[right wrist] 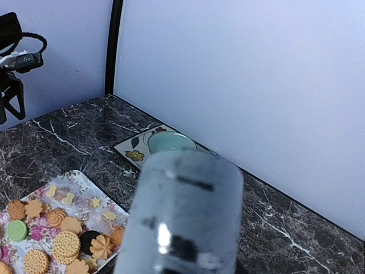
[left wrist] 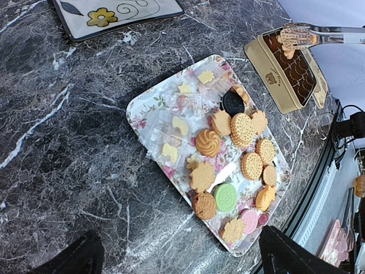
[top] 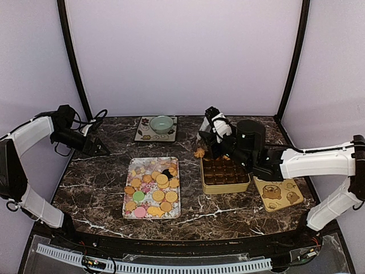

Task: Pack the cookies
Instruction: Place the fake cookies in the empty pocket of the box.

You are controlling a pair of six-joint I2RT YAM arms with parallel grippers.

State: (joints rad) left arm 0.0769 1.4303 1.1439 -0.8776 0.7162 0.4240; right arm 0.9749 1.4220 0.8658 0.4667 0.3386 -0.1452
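The cookies (top: 153,187) lie on a floral tray (top: 126,201) at the table's middle: golden round and flower-shaped ones (left wrist: 243,129), a green one (left wrist: 226,197), a pink one (left wrist: 248,220) and a dark one (left wrist: 232,103). My right gripper (top: 219,141) is shut on metal tongs (left wrist: 319,35), whose blurred handle (right wrist: 182,217) fills the right wrist view and hides the fingers. The tongs pinch a golden cookie (top: 199,153) at the far left corner of the gold tin (top: 225,188). My left gripper (top: 101,149) hangs open and empty over bare marble left of the tray; its fingertips (left wrist: 85,257) frame the tray's near end.
The tin's lid (top: 278,194), printed with bears, lies to the right of the tin. A green bowl (top: 162,124) stands on a flowered square plate (top: 142,135) at the back. Black frame posts rise at both back corners.
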